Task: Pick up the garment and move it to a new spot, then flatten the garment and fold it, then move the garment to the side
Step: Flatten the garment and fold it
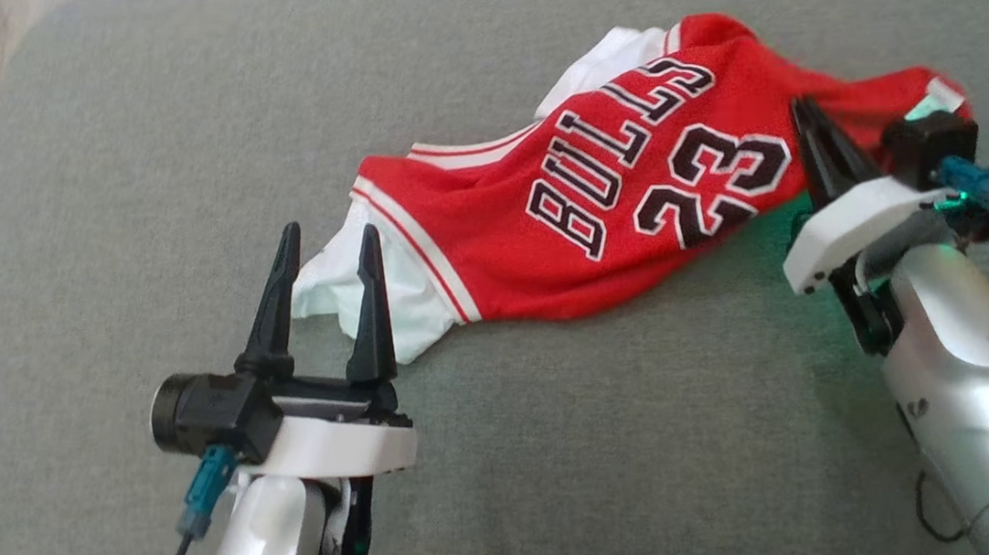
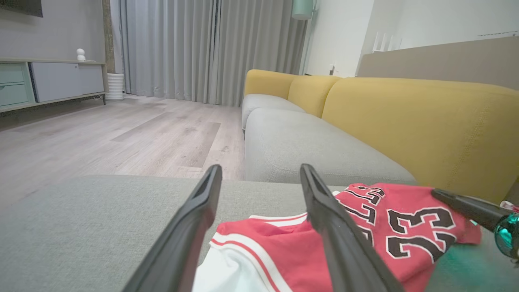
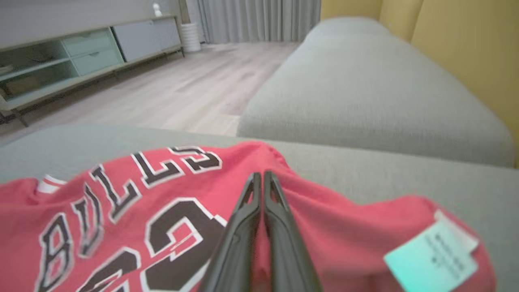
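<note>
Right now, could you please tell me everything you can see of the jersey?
The jersey is red, thin-looking fabric with white-and-red trim, black BULLS lettering, the number 23, white areas at its edges and a pale label. It lies crumpled on the grey cushion. The right gripper is shut, pinching a ridge of it; the left gripper stands open at its white end.

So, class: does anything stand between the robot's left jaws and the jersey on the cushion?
Nothing visible does. The left jaws stand open, with the white edge of the jersey lying right at their tips on the grey cushion.
</note>
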